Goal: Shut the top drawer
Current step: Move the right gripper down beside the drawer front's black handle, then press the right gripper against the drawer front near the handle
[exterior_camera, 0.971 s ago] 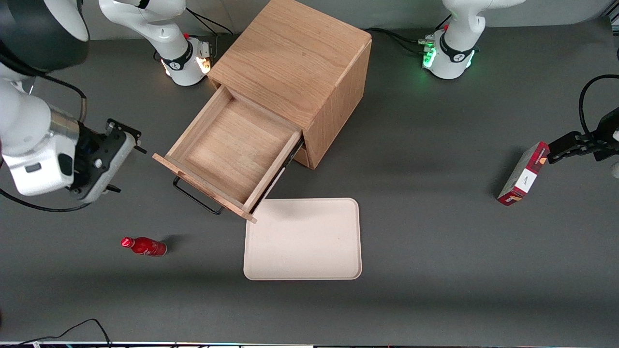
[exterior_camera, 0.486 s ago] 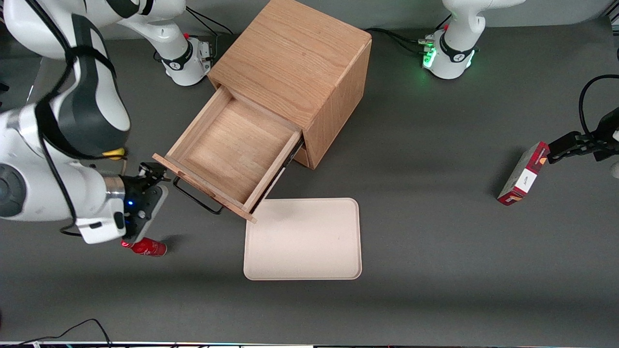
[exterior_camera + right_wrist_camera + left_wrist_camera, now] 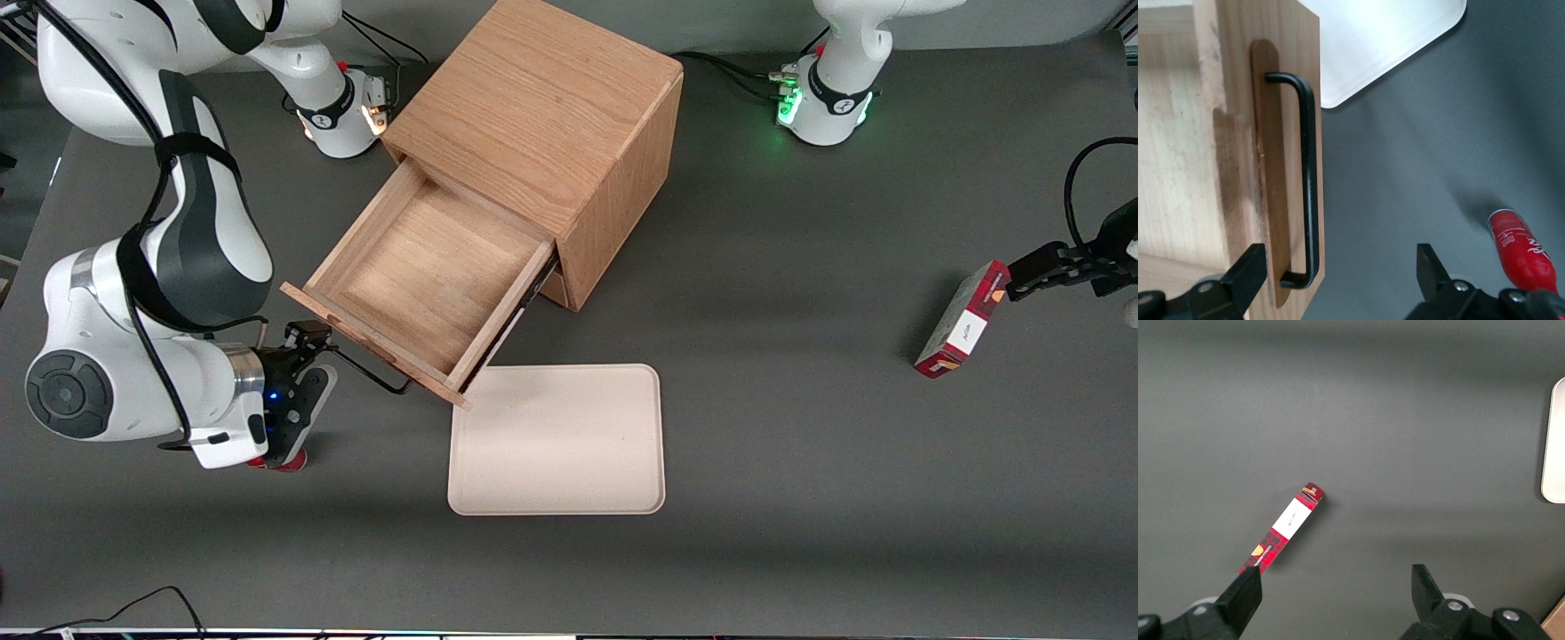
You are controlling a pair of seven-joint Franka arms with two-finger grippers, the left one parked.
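Grey tabletop [image 3: 800, 400] held the oak cabinet [image 3: 542, 116] near its robot-side edge, its top drawer [image 3: 427, 267] fully pulled out. The gripper [image 3: 313, 348], fingers spread, hovered at the handle [image 3: 1308, 180]; pushing remained undone.

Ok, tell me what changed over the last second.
The gripper came down almost straight to the top drawer's black handle, open, holding nothing. The drawer stays pulled out; tray, red bottle and red box unmoved.

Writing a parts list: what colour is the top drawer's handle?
Black, on the top drawer; the handle shows best in the right wrist view, with the open end effector just before it.
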